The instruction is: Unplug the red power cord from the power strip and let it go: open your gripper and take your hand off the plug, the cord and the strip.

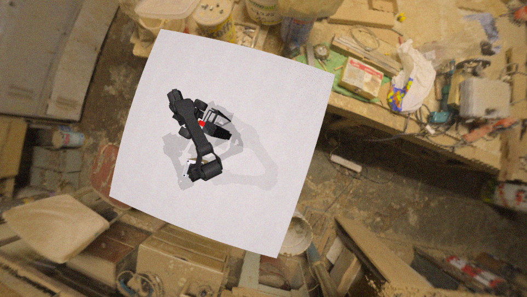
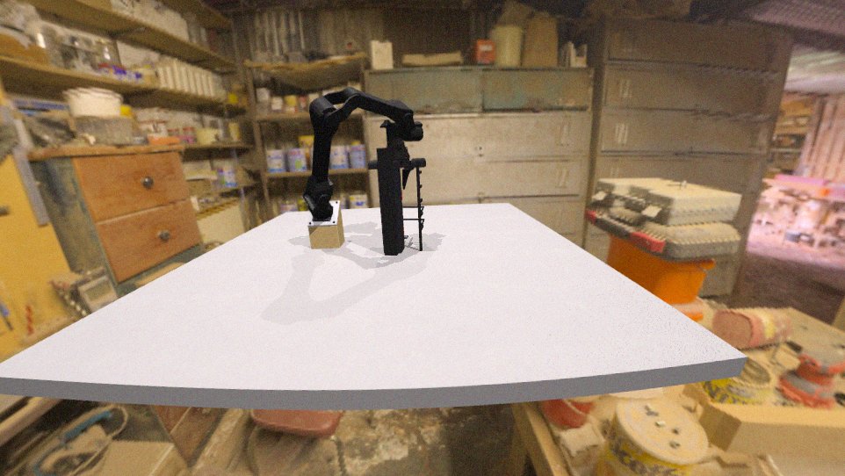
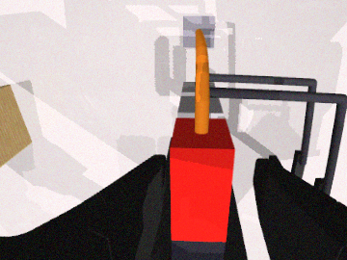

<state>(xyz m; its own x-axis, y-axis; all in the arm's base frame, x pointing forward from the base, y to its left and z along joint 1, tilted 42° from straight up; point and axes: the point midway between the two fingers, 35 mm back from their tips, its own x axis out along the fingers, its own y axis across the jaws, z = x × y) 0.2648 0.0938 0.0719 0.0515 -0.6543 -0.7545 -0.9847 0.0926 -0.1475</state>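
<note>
The red plug (image 3: 200,197) (image 1: 201,123) is at the black power strip (image 1: 217,131) (image 2: 388,200), which stands upright. An orange cord (image 3: 202,96) runs from the plug to a small grey-blue block. My gripper (image 3: 210,168) (image 2: 405,172) is open and points down, with its fingers on either side of the plug. The left fingertip is close to the plug's left side, and a visible gap separates the right finger from it. The arm hides part of the strip and the fingers in the top view. Whether the plug's prongs are in a socket is hidden.
A black wire frame (image 2: 420,206) (image 3: 312,125) stands beside the strip, right of the fingers in the wrist view. The arm's wooden base block (image 2: 325,236) (image 3: 12,125) stands on the white table (image 1: 239,213) (image 2: 414,331). The grey-blue block (image 3: 189,39) sits at the cord's far end.
</note>
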